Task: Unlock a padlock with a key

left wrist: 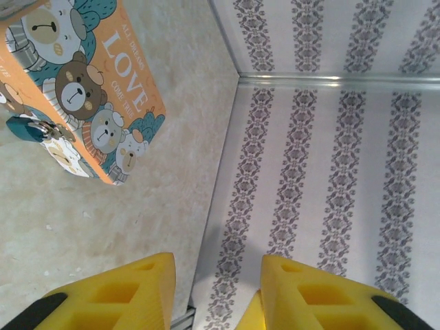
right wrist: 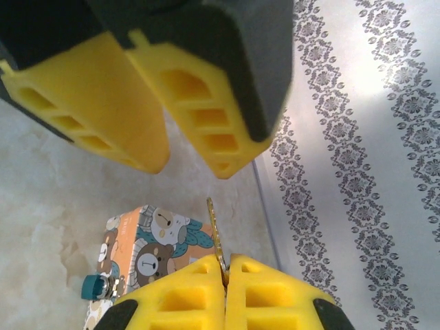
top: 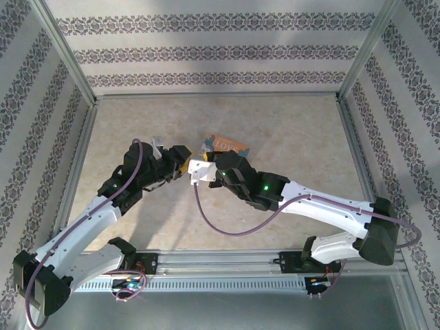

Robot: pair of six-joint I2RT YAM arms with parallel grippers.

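Padlock (left wrist: pixel 31 129), teal body, silvery shackle, against bear-print box (left wrist: pixel 103 82), right tool (right wrist: pixel 225 268) pinching key (right wrist: pixel 215 234), left tool (left wrist: pixel 216 275) spread

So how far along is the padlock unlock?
Done: the right gripper is shut on the slim metal key, blade sticking out. In hand: both grippers hover by the orange bear-print LOVE box; the left gripper is open and empty. Left: the key is apart from the small teal padlock on the box, so inserting and turning remain.
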